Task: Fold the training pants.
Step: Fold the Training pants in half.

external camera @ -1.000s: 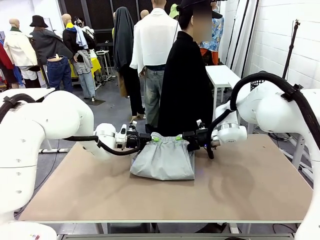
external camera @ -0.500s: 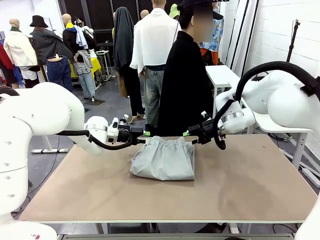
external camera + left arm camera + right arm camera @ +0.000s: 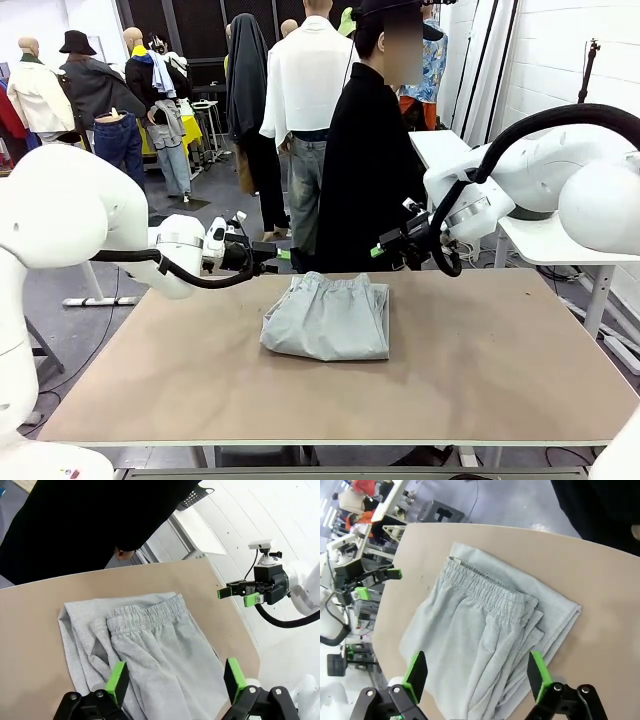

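Observation:
The light grey training pants [image 3: 327, 318] lie folded in a compact stack on the middle of the table, the gathered waistband toward the far edge. My left gripper [image 3: 281, 255] hovers off the stack's far left corner, open with nothing between its fingers. My right gripper [image 3: 383, 247] hangs above the far right corner, also open and holding nothing. In the left wrist view the pants [image 3: 150, 645] lie beyond my open left gripper [image 3: 176, 680], with the right gripper [image 3: 240, 592] farther off. In the right wrist view the pants [image 3: 485, 635] lie beneath my open right gripper [image 3: 476, 675].
A person in a black coat [image 3: 370, 160] stands at the far edge, right behind the pants, one hand [image 3: 125, 553] hanging near the table. The brown table [image 3: 500, 370] has bare room on both sides and in front. A white side table [image 3: 450, 150] stands at the back right.
Both grippers have let go of the waistband and drawn back, up and outward from the pants. The folded stack has settled flat on the table.

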Controlling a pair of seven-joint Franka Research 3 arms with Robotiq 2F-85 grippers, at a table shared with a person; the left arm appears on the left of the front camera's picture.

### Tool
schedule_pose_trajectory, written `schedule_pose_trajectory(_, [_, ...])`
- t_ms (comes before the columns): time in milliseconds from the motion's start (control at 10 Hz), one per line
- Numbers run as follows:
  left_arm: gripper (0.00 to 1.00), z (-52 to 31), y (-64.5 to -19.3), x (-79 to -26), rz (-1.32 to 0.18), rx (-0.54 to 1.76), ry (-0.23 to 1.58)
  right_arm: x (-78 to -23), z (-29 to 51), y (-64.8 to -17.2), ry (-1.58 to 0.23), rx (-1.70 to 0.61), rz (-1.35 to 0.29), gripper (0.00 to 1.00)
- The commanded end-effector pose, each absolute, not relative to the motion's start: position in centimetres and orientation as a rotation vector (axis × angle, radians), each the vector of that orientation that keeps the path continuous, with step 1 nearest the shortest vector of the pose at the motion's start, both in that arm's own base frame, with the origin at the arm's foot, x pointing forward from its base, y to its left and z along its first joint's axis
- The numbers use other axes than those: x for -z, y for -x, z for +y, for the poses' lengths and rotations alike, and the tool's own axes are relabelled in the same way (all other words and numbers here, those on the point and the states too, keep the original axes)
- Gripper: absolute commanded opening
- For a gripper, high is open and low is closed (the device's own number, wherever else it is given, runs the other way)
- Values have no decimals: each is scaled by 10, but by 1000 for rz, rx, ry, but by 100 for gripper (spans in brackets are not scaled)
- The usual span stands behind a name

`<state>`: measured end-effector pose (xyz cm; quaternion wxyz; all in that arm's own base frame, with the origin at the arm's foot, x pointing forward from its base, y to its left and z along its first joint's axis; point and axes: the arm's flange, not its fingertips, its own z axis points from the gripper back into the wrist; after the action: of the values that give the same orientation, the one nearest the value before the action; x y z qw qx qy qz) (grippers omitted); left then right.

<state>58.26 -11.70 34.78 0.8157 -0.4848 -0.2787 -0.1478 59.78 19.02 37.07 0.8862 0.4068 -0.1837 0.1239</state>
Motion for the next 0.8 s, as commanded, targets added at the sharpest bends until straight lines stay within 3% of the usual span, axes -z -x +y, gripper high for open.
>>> schedule_pose_trajectory(0, [100, -116, -587, -341, -593, 317, 1044, -358, 187, -600, -859, -241, -375, 100])
schedule_pose_trajectory(700, [100, -116, -587, -341, -593, 317, 1044, -358, 187, -600, -859, -241, -375, 100])
